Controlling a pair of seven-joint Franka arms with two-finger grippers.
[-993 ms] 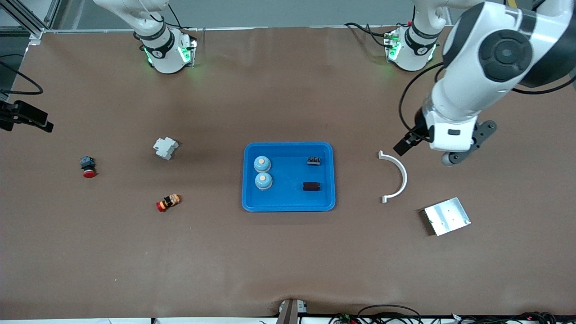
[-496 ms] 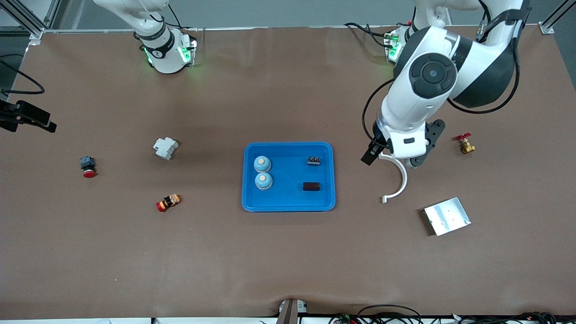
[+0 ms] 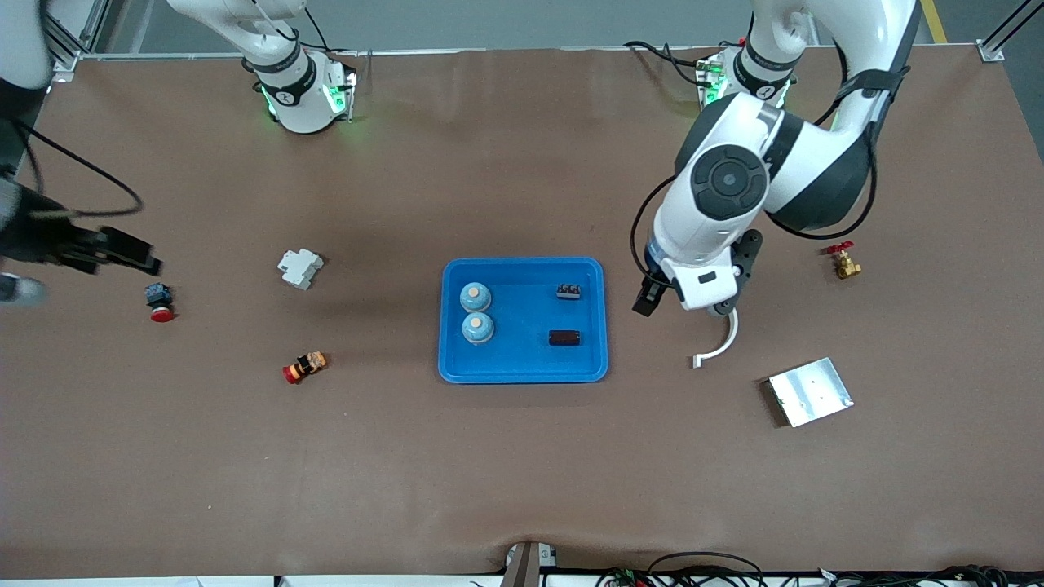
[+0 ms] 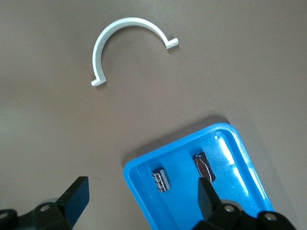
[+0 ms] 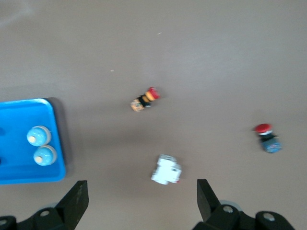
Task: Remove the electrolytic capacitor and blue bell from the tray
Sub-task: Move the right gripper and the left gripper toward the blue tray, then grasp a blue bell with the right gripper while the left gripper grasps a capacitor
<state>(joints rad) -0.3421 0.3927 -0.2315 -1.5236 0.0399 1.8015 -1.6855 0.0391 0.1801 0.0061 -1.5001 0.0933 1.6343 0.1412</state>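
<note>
- Inside the tray [image 3: 522,371] I see the electrolytic capacitor [image 3: 564,337] and two blue bells [image 3: 475,297]; they lie well apart.
- Left gripper [image 3: 681,300], fingers spread and empty, hangs over the table just beside the tray's rim, near the capacitor.
- Right gripper [image 3: 77,251], also spread, is high over the table nearest the white block, well away from the tray.
- My worry: the capacitor could roll, or the fingers could clip the rim.

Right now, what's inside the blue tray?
The tray holds four things: two blue bells side by side toward the right arm's end, plus a small black block and a dark capacitor toward the left arm's end. Nothing there is covered.
</note>
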